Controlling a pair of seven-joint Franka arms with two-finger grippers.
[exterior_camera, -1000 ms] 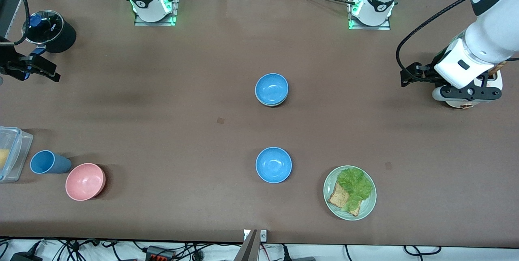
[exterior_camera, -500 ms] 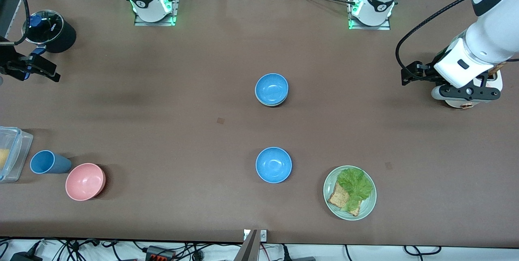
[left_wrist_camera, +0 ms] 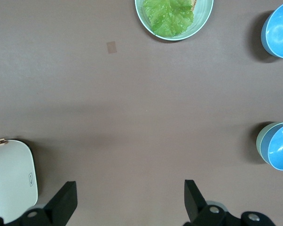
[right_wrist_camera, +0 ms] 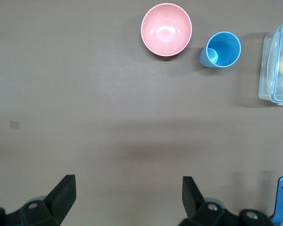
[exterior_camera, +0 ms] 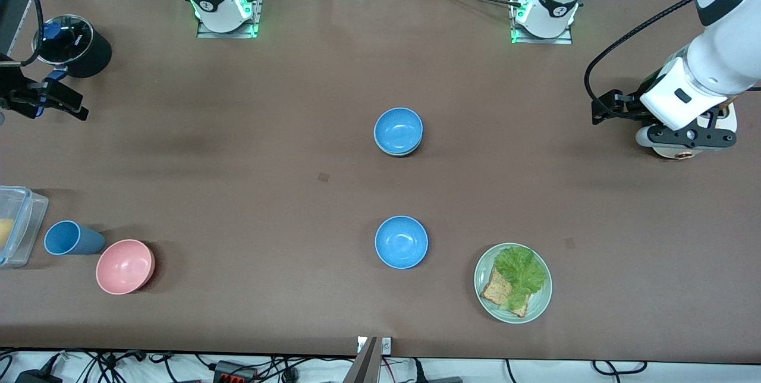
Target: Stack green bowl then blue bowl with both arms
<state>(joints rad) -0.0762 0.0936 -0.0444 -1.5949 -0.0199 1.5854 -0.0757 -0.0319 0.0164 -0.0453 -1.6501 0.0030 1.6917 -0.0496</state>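
A blue bowl [exterior_camera: 398, 129] sits nested inside the green bowl [exterior_camera: 397, 153] at mid table; only the green rim shows. In the left wrist view the blue bowl [left_wrist_camera: 280, 151] likewise sits in the green bowl [left_wrist_camera: 259, 145]. A second blue bowl [exterior_camera: 401, 242] stands alone, nearer the front camera, and shows in the left wrist view [left_wrist_camera: 280, 27]. My left gripper [exterior_camera: 601, 110] is open and empty over bare table at the left arm's end, its fingertips [left_wrist_camera: 66, 200] wide apart. My right gripper [exterior_camera: 56, 102] is open and empty over the right arm's end, fingertips [right_wrist_camera: 64, 188] wide apart.
A green plate [exterior_camera: 538, 303] with lettuce and toast lies near the lone blue bowl. A pink bowl [exterior_camera: 125, 266], blue cup [exterior_camera: 68, 238] and clear plastic box [exterior_camera: 18, 222] sit at the right arm's end. A black pot [exterior_camera: 74, 44] and a white object [left_wrist_camera: 12, 176] stand near the grippers.
My left gripper has drifted slightly toward the left arm's end of the table. The bowls and the right arm have not moved.
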